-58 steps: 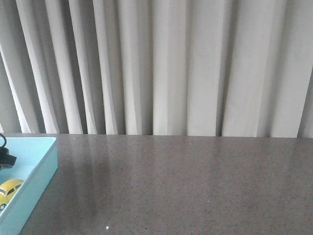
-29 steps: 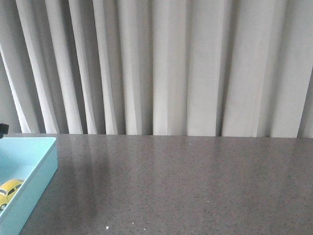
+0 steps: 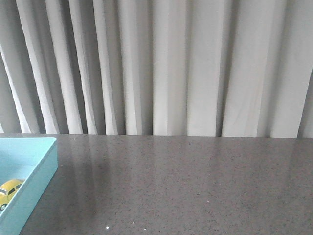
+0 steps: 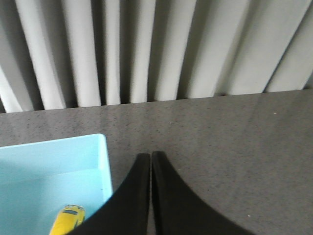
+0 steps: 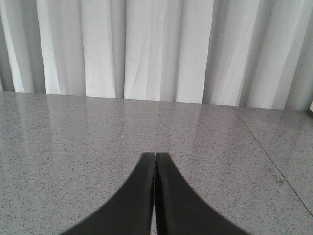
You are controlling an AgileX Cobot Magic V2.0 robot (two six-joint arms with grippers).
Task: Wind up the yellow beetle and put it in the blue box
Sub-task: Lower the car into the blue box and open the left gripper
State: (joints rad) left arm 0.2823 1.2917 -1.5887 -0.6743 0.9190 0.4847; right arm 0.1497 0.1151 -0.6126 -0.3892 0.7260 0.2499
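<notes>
The yellow beetle [image 3: 8, 189] lies inside the blue box [image 3: 41, 169] at the table's left edge in the front view. The left wrist view also catches the yellow beetle [image 4: 67, 220] on the floor of the blue box [image 4: 105, 161]. My left gripper [image 4: 150, 155] is shut with nothing in it and hangs over bare table beside the box's corner, apart from the car. My right gripper [image 5: 155, 156] is shut too, empty, above bare grey tabletop. Neither gripper shows in the front view.
A speckled grey tabletop [image 3: 186, 186] runs to a pale pleated curtain [image 3: 161, 68] at the back. In the right wrist view a seam [image 5: 271, 159] crosses the table near its right side.
A dark piece of the left arm over the box's far left has risen and gone out of the front view. The yellow beetle and the box have stayed put.
</notes>
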